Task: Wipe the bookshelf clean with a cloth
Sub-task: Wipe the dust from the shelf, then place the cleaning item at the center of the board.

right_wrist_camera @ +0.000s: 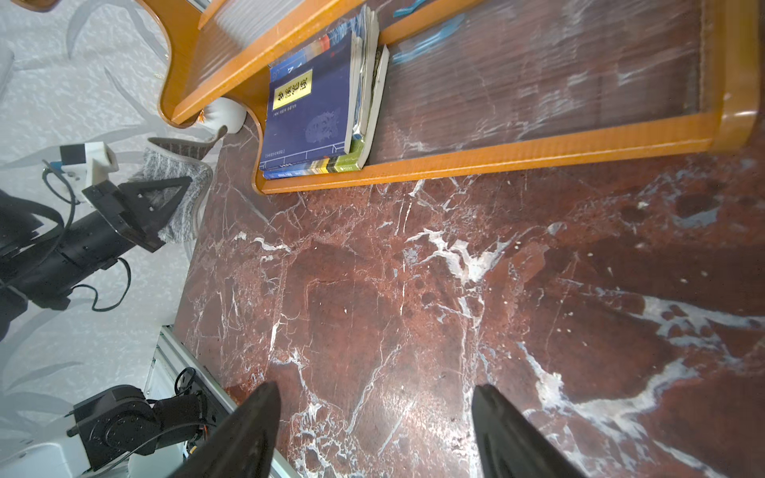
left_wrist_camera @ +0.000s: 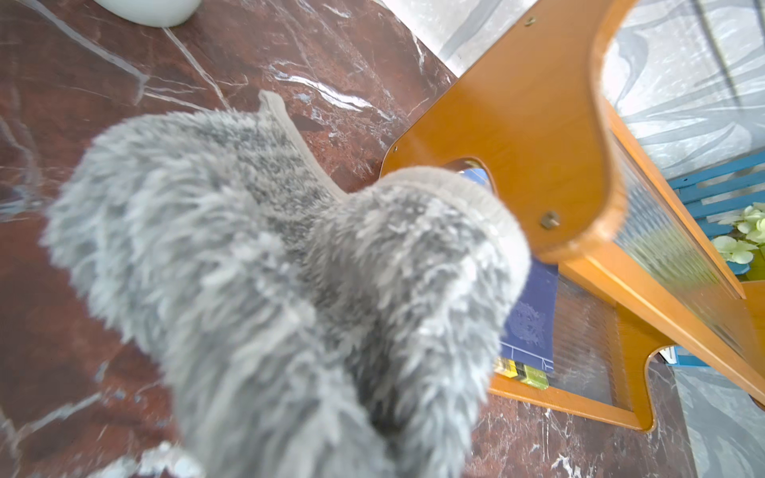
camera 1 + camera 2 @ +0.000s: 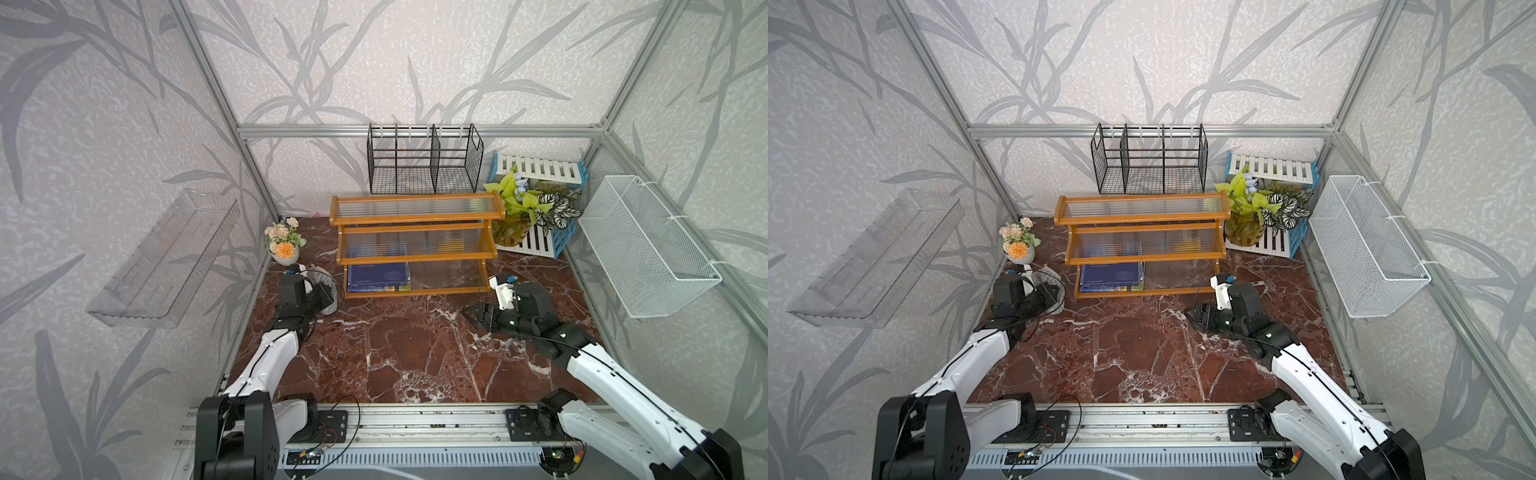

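Centre left in a top view, the left gripper (image 3: 329,297) pinches the fluffy grey cloth (image 3: 323,275) beside the orange-brown three-tier bookshelf (image 3: 415,260), seemingly ready to wipe; the right gripper (image 3: 466,313) hovers spread, empty.

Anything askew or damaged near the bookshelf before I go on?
Nothing looks damaged. The bookshelf stands square. Only the white slatted panel behind the plant looks crooked.
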### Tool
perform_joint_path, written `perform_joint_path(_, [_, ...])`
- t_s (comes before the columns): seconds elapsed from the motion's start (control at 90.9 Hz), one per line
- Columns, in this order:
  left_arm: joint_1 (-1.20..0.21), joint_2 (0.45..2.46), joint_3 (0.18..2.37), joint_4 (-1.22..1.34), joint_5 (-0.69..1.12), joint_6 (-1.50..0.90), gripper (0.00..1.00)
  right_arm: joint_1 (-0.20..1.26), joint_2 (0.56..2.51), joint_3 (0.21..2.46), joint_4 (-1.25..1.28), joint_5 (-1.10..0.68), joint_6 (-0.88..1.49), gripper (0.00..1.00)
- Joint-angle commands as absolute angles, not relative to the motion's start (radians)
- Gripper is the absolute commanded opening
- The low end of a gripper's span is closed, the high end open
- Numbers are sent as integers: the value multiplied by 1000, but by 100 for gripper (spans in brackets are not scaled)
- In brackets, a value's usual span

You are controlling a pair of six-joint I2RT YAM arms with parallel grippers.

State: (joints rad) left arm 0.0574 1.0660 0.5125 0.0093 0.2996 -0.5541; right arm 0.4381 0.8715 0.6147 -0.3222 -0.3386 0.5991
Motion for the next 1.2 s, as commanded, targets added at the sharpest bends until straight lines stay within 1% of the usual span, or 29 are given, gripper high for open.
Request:
perform_joint_path(0.0, [-17,973,476,-113,243,-573,8,439,831,654,-391,-290,603,77])
perform_joint_path(0.132, [-196,887,461,-146,177,-636,8,446,819,679,-438,-259,587,77])
perform_joint_path(0.253, [-421,881,457,-121,97,-717,8,449,821,705,-482,-224,560,78])
perform_joint_path(0.341, [-592,918,467,-84,14,-777,8,449,818,716,-494,-196,551,78])
perform_joint_path(0.418, [-731,985,477,-20,-21,-829,8,449,815,708,-483,-173,549,79])
perform_joint_path(0.539, [-887,1123,527,81,-58,-877,11,449,819,704,-484,-147,546,80])
perform_joint_path(0.605, [-939,1225,558,144,-48,-888,13,448,822,700,-488,-131,544,81])
perform_joint_path(0.748, [-1024,1381,641,234,-19,-897,16,446,815,688,-491,-99,540,82])
perform_joint_path(0.825, [-1049,1461,671,282,9,-903,18,444,816,679,-487,-89,537,83])
perform_joint_path(0.924, [-1066,1559,691,359,65,-926,18,442,823,667,-481,-79,538,84])
perform_joint_path(1.1, [-1078,1638,694,343,46,-936,20,438,819,643,-480,-45,535,86])
perform_joint_path(1.155, [-1080,1638,689,327,31,-940,23,436,819,638,-479,-37,533,86])
perform_joint_path(1.188, [-1085,1637,690,313,17,-936,27,435,821,635,-475,-35,533,87])
